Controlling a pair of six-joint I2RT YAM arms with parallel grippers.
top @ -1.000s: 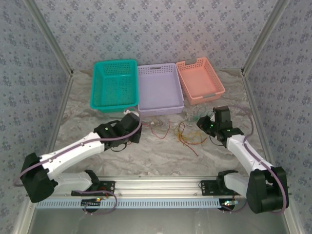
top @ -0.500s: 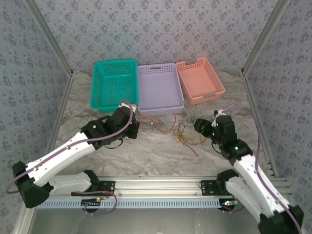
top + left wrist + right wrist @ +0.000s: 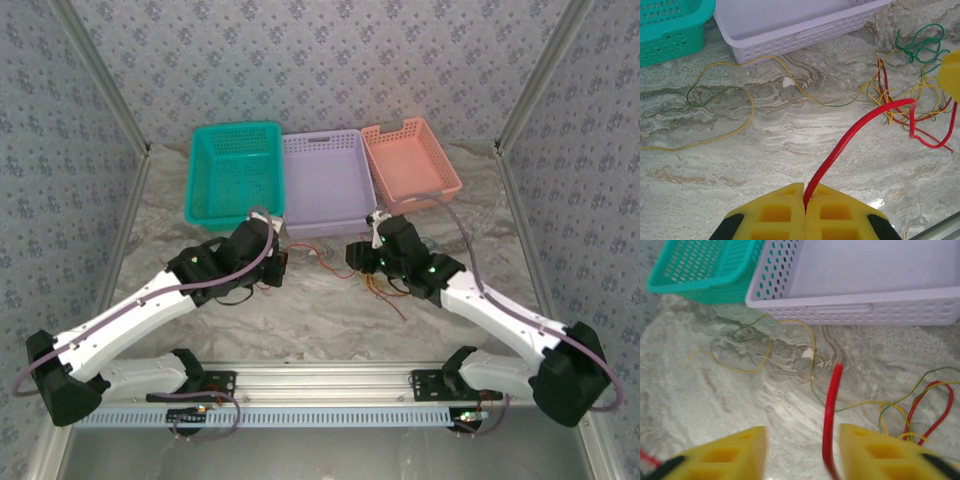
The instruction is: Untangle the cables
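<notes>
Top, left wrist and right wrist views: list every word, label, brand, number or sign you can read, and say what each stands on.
No readable text anywhere.
Teal basket, purple basket, orange basket: plain plastic, no labels.
Left fingers, right fingers: blank yellow.
Red cable: no print.
Dark parts on the front rail: any marks too small to read.
Wallpaper: repeated pattern, no writing.

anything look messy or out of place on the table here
Yes: the cables sit knotted in a clump on the table near the lilac basket, with one yellow-green strand trailing off alone. The red cable looks lifted off the surface, pinched in the shut left hand.
</notes>
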